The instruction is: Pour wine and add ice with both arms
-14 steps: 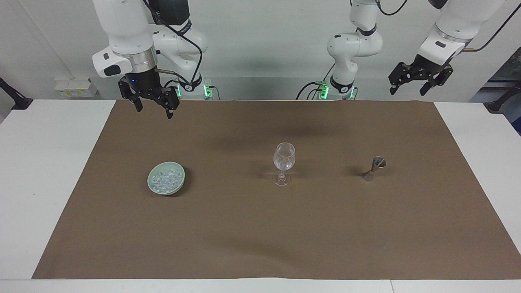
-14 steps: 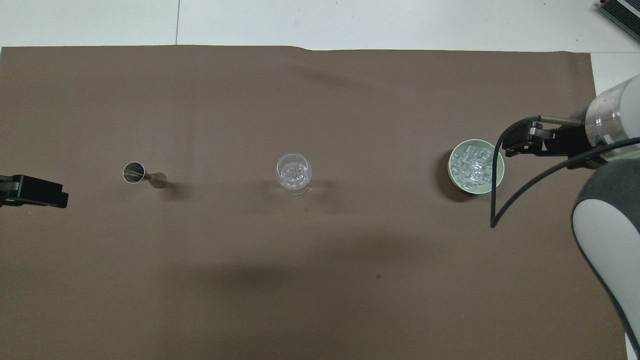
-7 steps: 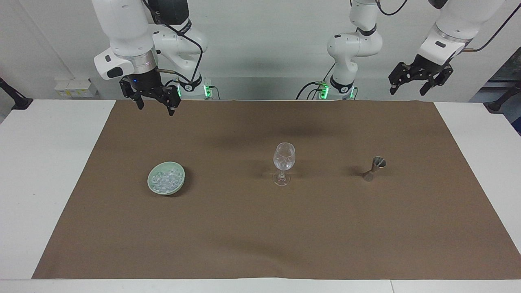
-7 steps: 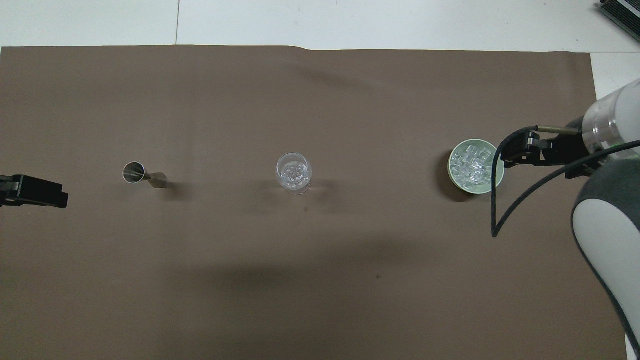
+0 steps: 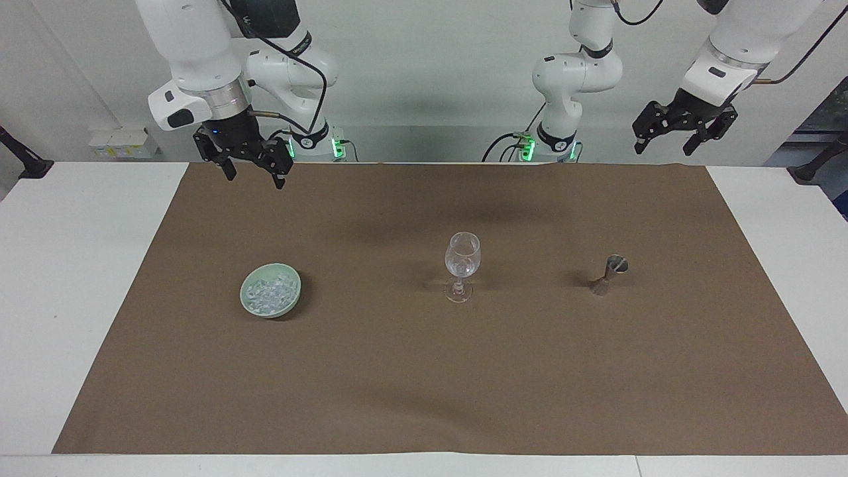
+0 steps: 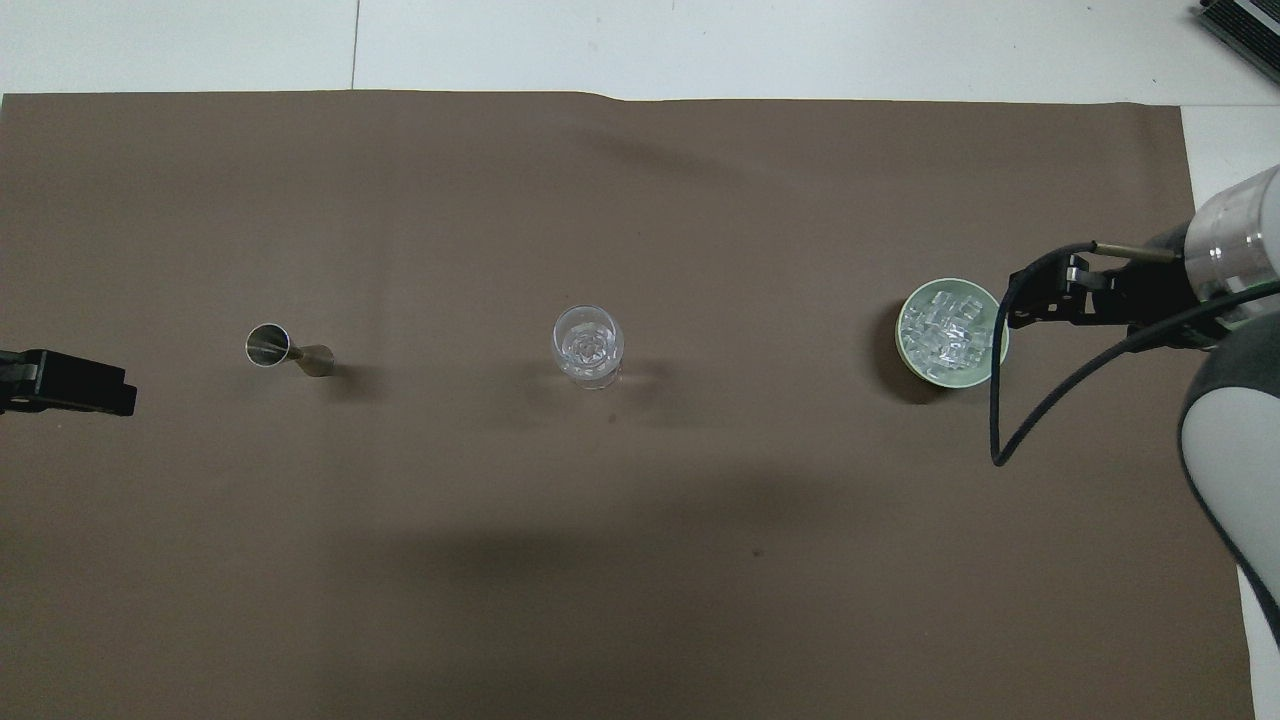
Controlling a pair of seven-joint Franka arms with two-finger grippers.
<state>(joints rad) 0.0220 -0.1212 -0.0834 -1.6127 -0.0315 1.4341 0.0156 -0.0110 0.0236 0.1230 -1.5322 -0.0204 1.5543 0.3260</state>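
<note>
Both end effectors spread, empty: right end effector (image 5: 250, 171) raised over brown mat (image 5: 424, 371) edge, left end effector (image 5: 682, 131) waits over mat's other side. Ice (image 5: 268, 293) in green bowl (image 5: 252, 309); wine glass (image 5: 461, 264) mid-mat, jigger (image 5: 609, 273) beside.

White table (image 5: 86, 265); brown mat (image 5: 424, 371) on it; bowl (image 5: 289, 299), wine glass (image 5: 462, 265), jigger (image 5: 609, 275) on mat.

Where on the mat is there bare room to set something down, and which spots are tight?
The brown mat is bare from the row of bowl, wine glass and jigger out to its edge farthest from the robots. The gaps bowl to glass and glass to jigger are also bare. Nothing is crowded; both grippers hang open over the mat's sides.
</note>
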